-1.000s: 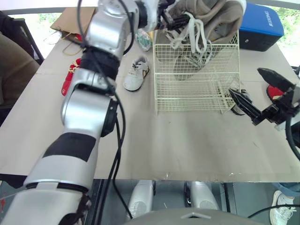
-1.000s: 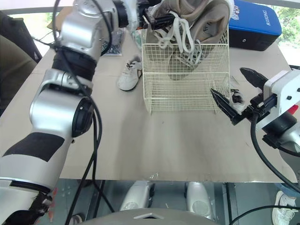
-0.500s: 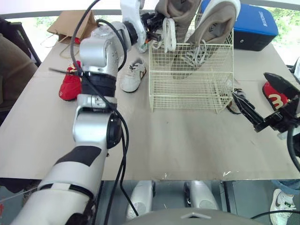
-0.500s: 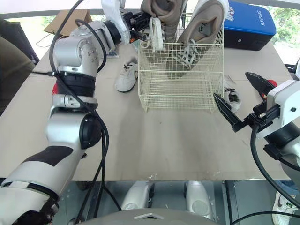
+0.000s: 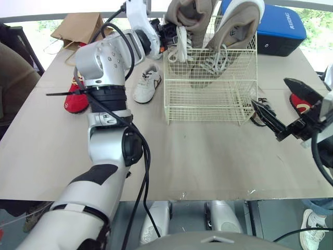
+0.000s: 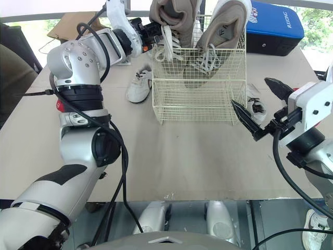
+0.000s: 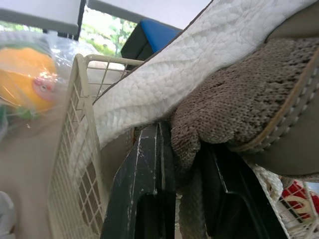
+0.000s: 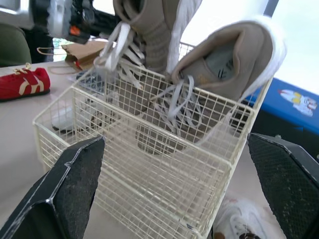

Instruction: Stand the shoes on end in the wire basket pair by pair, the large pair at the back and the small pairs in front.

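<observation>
A paper bag [image 5: 78, 28] lies at the far left corner of the table [image 5: 208, 156]. In front of it a red shoe [image 5: 76, 99] lies near the left edge. A small white shoe [image 5: 147, 83] lies on the table just left of the basket [image 5: 208, 99].

The left gripper [image 5: 169, 36] reaches over the basket's back left corner. Its jaws are pinched narrow on the knit collar of a large tan shoe [image 5: 190, 13]. That shoe stands heel up with its toe down inside the back of the basket, and its white laces hang over the rim. Whether the toe rests on the basket floor I cannot tell. A second tan shoe [image 5: 237, 23] stands on end beside it, at the back right, heel above the rim. The front of the basket holds no shoe.

Behind the basket to the right lies a blue case [image 5: 283, 31]. Another small white shoe [image 6: 256, 101] lies just right of the basket, partly behind a black finger. The right gripper [image 5: 269, 91] hovers high there with its jaws spread wide, holding nothing. A second red shoe [image 5: 301, 100] lies at the right edge.
</observation>
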Robot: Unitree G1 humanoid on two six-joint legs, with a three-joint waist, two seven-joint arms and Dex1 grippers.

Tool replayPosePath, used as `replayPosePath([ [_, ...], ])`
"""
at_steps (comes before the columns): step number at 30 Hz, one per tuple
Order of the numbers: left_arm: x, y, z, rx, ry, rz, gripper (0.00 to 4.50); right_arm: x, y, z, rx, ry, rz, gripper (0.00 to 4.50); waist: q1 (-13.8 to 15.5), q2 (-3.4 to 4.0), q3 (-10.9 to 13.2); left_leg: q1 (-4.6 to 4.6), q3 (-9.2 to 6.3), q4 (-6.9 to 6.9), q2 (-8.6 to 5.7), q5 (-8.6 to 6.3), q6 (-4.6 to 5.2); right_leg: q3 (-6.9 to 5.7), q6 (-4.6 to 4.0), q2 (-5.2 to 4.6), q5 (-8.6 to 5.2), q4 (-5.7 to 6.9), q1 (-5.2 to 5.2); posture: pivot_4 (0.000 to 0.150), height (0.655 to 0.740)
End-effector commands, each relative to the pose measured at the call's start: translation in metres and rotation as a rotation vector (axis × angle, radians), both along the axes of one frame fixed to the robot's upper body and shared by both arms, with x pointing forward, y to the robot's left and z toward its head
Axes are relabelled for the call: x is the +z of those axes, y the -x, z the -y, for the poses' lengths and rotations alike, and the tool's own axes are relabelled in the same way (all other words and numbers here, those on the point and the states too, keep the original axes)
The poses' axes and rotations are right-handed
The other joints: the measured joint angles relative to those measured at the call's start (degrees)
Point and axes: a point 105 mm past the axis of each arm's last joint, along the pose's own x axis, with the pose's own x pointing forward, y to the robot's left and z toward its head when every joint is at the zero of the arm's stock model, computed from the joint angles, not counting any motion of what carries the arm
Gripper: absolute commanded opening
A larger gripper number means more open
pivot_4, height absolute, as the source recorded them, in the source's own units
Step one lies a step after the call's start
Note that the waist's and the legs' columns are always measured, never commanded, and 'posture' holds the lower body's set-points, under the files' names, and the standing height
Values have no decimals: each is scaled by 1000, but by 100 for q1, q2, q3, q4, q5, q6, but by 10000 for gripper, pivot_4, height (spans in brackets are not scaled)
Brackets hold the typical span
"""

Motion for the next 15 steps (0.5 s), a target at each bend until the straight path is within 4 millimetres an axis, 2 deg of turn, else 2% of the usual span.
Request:
replayPosePath([
  [1, -46, 3, 16, -75, 53, -238, 4042, 8, -6, 1, -39, 9, 33, 45000, 5, 0, 0, 0, -1, -1, 0, 0, 0, 0, 0, 0, 0, -3, 0, 1500, 7400],
  [2, -45, 3, 14, -62, 24, -215, 4041, 10, -12, 4, -74, 4, 31, 45000, 10, 0, 0, -2, 0, -1, 0, 0, -1, 0, 0, -1, 0, -6, 0, 1500, 7400],
  [6, -83, 11, 1, -36, -182, -239, 4039, 15, -22, 2, -101, 3, 32, 45000, 2, 11, -9, -2, 4, -8, -1, 4, -8, 5, -1, -2, 1, -13, -1, 1500, 7400],
  [8, -81, 18, 6, -86, -253, -146, 4039, 13, -24, -2, -93, 16, 30, 45000, -7, 20, -21, 1, 3, -18, -1, 10, -18, 5, -1, -2, 0, -17, -1, 1500, 7400],
  [10, -72, 17, 1, -72, -308, -33, 4039, 13, -26, -4, -86, 10, 31, 45000, -15, 37, -36, 12, 10, -40, 0, 12, -22, 16, -2, 0, 1, -31, -1, 1500, 7400],
  [11, -66, 17, -2, -62, -306, 4, 14146, 13, -27, -6, -79, 3, 33, 45000, -8, 42, -39, 15, 14, -49, 0, 13, -24, 19, -2, -1, 1, -37, -1, 1500, 7400],
  [12, -60, 17, -6, -52, -316, 48, 17014, 14, -28, -7, -74, 0, 35, 45000, -1, 46, -41, 15, 15, -53, 0, 14, -24, 19, -2, -2, 1, -42, -1, 1500, 7400],
  [15, -46, 22, -12, -67, -311, 146, 30919, 15, -32, -8, -66, -3, 38, 45000, 19, 43, -39, 14, 15, -52, 0, 6, -10, 18, -2, -2, 1, -41, -1, 1500, 7400],
])
